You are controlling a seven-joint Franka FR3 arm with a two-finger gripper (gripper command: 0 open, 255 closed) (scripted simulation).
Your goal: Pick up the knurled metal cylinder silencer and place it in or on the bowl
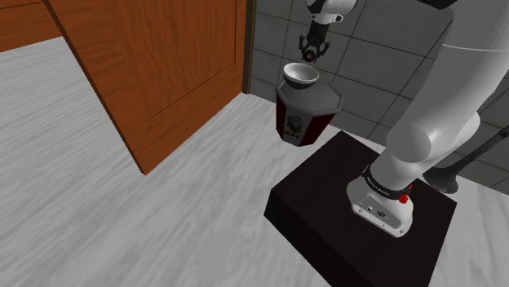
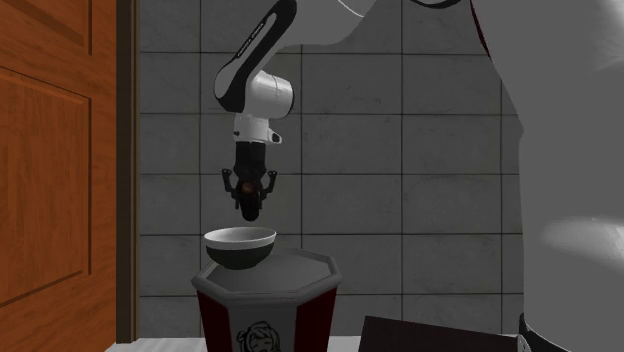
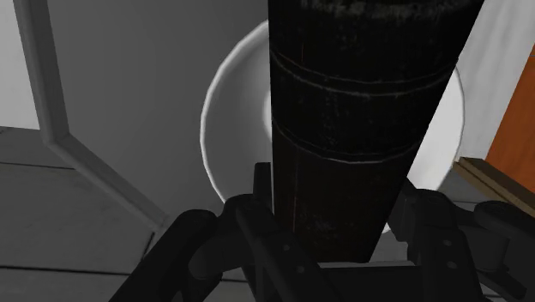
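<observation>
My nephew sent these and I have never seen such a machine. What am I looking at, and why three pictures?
It is a white robot arm standing on a black box. One picture looks down from beside that box, one looks level towards the grey tiled wall, one comes from a camera on the hand. The black gripper clasps a dark cylinder and hangs just above a white bowl, which sits on a dark red pedestal.
</observation>
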